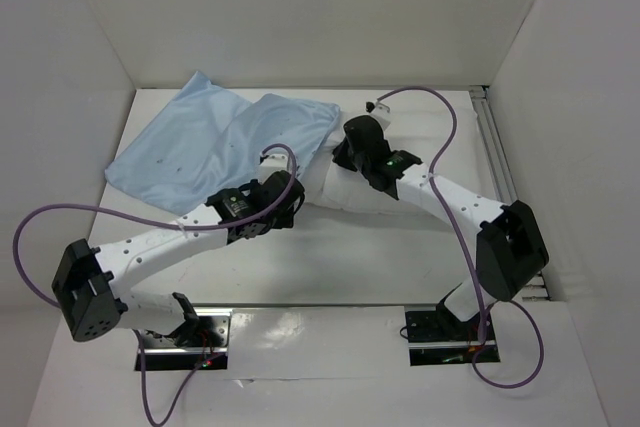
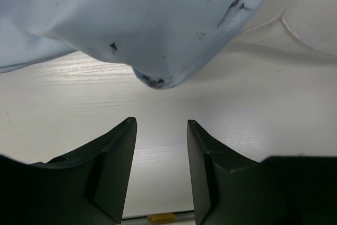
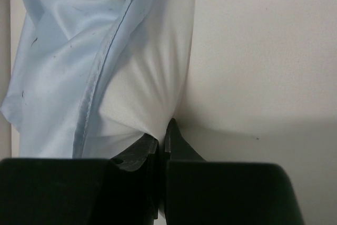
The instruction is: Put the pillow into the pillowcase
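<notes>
The pale blue pillowcase point(image 1: 215, 142) lies wrinkled at the back left of the table, and its open end covers part of the white pillow point(image 1: 345, 195). My right gripper point(image 1: 341, 157) is shut on a pinch of the pillow point(image 3: 147, 77) beside the hem of the pillowcase point(image 3: 63, 51); in the right wrist view the right gripper point(image 3: 164, 136) has white fabric between its tips. My left gripper point(image 1: 292, 195) stands just in front of the pillowcase's near edge. In the left wrist view the left gripper point(image 2: 161, 126) is open and empty, below a hanging fold of the pillowcase point(image 2: 158, 25), with the pillow point(image 2: 300, 14) at the upper right.
White walls enclose the table on the left, back and right. An aluminium rail point(image 1: 497, 147) runs along the right side. Purple cables point(image 1: 450, 147) loop over both arms. Bare white tabletop point(image 1: 330, 257) lies between the cloth and the arm bases.
</notes>
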Robot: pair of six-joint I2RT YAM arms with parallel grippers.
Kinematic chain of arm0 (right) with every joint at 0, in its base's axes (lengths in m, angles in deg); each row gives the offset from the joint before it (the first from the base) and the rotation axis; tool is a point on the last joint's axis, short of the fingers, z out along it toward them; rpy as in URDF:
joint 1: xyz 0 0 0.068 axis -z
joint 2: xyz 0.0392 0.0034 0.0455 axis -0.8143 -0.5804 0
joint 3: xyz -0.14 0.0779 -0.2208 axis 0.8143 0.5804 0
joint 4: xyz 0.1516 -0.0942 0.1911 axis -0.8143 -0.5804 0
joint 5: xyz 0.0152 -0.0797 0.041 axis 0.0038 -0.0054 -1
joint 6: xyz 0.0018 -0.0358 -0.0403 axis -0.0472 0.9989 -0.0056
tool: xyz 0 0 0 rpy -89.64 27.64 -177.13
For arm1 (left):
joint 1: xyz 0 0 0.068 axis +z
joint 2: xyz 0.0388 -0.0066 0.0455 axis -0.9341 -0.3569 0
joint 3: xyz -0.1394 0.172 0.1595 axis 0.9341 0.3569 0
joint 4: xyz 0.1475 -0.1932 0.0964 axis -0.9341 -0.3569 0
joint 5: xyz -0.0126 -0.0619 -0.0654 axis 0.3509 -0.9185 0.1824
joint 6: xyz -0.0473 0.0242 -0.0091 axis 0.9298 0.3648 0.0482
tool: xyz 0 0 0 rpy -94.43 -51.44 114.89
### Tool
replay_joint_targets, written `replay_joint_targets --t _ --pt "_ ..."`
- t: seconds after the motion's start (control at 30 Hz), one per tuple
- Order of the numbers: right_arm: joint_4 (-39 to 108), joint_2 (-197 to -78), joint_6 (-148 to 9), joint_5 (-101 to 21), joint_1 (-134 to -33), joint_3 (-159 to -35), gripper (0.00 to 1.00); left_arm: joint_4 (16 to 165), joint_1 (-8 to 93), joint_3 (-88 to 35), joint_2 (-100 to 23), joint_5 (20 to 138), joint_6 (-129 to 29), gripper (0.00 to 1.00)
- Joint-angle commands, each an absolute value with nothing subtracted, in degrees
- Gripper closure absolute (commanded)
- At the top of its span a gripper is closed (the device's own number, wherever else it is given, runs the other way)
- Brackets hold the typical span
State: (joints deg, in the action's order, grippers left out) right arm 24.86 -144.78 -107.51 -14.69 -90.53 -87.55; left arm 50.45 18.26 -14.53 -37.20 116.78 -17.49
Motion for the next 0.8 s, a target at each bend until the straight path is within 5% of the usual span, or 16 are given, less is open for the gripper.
replay_joint_targets --t 0.0,0.57,0.73,0.77 --pt "26.9 -145.1 -107.5 -14.5 -89.9 -91.2 1.00 55.7 19.9 -15.2 -38.3 120.6 -16.3 0.45" --pt "26.9 -146.2 -107.5 -14.5 -89.9 -92.4 1.00 59.0 24.8 -16.0 -43.8 116.9 -19.5 0.53" --pt "26.9 -146.2 -107.5 -14.5 -89.9 -92.4 1.00 59.5 25.4 -17.7 -44.5 115.0 -20.1 0.97" --pt "26.9 -146.2 -107.5 -14.5 -89.9 -93.0 1.00 59.5 25.4 -19.1 -44.5 113.5 -20.6 1.00"
